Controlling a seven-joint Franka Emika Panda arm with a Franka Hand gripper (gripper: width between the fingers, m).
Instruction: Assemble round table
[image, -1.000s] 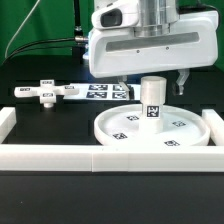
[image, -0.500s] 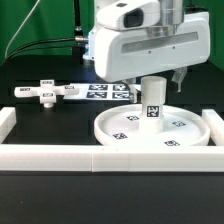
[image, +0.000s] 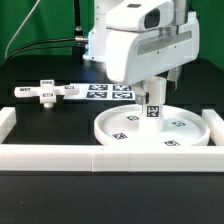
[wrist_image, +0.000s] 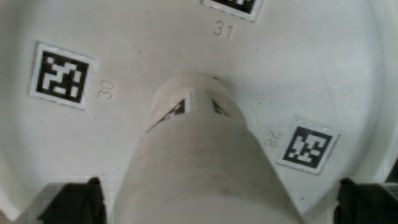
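Note:
The round white disc (image: 170, 128) lies rim up on the black table at the exterior view's right. The short cylindrical post (image: 153, 106) stands upright on it, its tag facing the camera. My gripper (image: 152, 90) hangs straight over the post with the post's top between its jaws. In the wrist view the post (wrist_image: 205, 150) runs between the two dark fingertips (wrist_image: 71, 203) with a gap on each side, so my gripper (wrist_image: 222, 208) is open and holds nothing. The flat cross-shaped foot piece (image: 45, 92) lies at the exterior view's left.
The marker board (image: 105, 90) lies flat behind the disc. Long white border rails (image: 100, 153) run along the front edge and the left side (image: 6, 120). Cables hang at the back left.
The gripper has turned in place over the post. The disc, post and foot piece have not moved.

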